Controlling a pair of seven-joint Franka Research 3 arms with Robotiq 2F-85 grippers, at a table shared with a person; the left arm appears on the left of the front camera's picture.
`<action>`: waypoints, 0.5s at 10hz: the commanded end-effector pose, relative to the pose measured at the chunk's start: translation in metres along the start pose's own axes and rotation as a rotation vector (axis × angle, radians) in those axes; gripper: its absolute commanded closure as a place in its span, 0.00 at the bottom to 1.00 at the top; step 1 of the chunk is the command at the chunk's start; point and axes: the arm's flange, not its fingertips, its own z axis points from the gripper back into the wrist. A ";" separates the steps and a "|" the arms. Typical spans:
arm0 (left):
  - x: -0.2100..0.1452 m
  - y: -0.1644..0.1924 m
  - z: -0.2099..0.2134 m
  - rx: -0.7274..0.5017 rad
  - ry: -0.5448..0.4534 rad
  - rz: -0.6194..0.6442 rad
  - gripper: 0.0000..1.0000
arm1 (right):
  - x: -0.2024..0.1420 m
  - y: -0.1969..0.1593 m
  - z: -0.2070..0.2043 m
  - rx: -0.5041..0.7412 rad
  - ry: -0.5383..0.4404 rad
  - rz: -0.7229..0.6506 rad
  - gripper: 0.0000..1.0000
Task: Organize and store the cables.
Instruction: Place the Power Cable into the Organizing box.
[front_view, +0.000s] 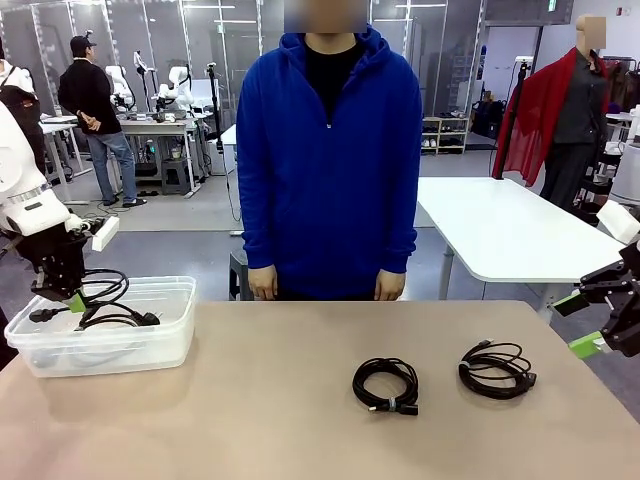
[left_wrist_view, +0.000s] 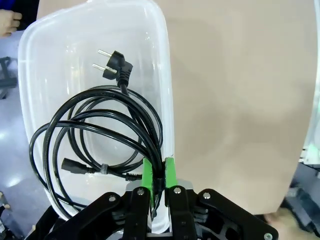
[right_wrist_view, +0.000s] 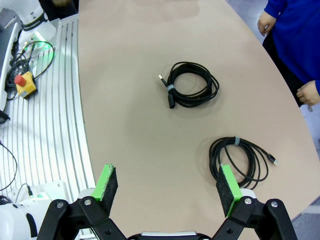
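Observation:
My left gripper (front_view: 76, 300) is shut on a coiled black cable (front_view: 108, 300), which hangs over the clear plastic bin (front_view: 165, 345) at the table's left end. In the left wrist view its green pads (left_wrist_view: 148, 175) pinch the coil (left_wrist_view: 95, 132) above the bin (left_wrist_view: 162, 75), and a two-pin plug (left_wrist_view: 116, 64) dangles inside. Two more coiled cables lie on the table, one at the middle (front_view: 386, 385) and one to the right (front_view: 497, 369). My right gripper (front_view: 585, 325) hangs open off the table's right edge. In its own view the right gripper (right_wrist_view: 167, 184) has nothing between its fingers, the nearer cable (right_wrist_view: 240, 162) beside one finger and the other cable (right_wrist_view: 192, 86) farther off.
A person in a blue hoodie (front_view: 328, 160) stands at the far edge with both hands down. A white table (front_view: 510, 230) stands behind on the right. Beside the table in the right wrist view is a ribbed base with a red stop button (right_wrist_view: 22, 84).

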 end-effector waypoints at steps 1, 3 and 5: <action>-0.004 0.000 0.005 0.010 0.019 -0.012 0.89 | 0.000 0.001 -0.001 0.004 -0.013 -0.005 0.00; -0.002 0.000 0.000 0.001 0.005 0.000 0.89 | 0.000 0.001 -0.001 0.004 -0.013 -0.005 0.00; -0.002 0.010 -0.015 -0.012 0.015 0.002 0.89 | 0.000 0.001 -0.001 0.004 -0.013 -0.005 0.00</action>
